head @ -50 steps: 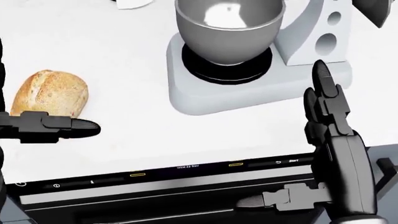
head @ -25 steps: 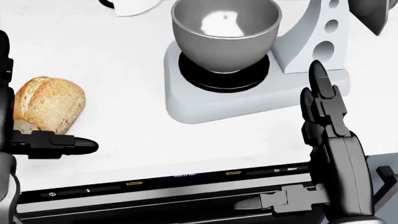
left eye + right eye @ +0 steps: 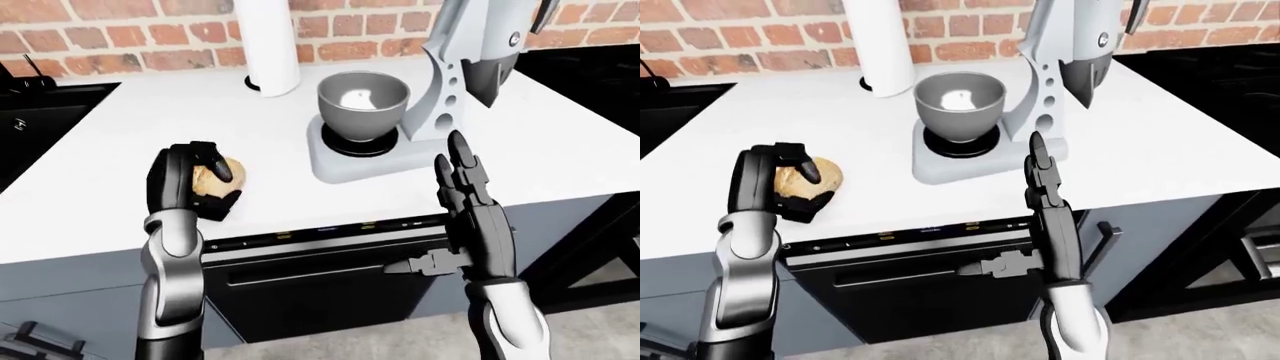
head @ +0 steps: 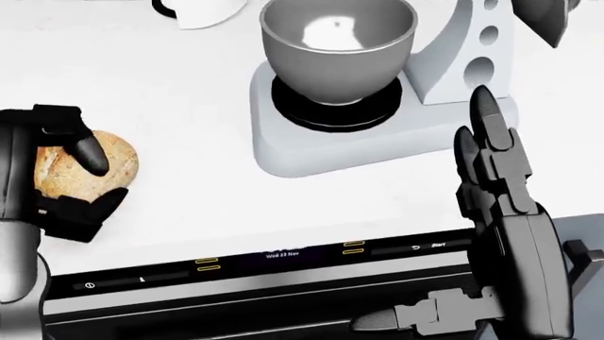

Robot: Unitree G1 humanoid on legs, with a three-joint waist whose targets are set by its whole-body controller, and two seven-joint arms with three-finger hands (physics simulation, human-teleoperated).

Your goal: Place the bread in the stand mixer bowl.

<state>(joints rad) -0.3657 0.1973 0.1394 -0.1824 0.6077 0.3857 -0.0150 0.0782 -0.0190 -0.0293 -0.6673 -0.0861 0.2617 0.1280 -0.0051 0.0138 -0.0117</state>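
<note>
The bread, a round crusty roll, is at the left of the head view, low over the white counter. My left hand is shut on it, with dark fingers curled over its top and the thumb under it. I cannot tell whether it is lifted off the counter. The grey stand mixer bowl sits empty on the white mixer base, up and to the right of the bread. My right hand is open and empty, fingers pointing up, just right of the mixer base.
The mixer's tilted head hangs above and to the right of the bowl. A white cylinder stands by the brick wall, up and left of the bowl. A dark appliance panel runs under the counter edge. A black surface lies at far left.
My left hand has closed round the bread; its fingers now wrap over the top where before only the thumb lay below it. The right hand has barely moved. The view shifted slightly.
</note>
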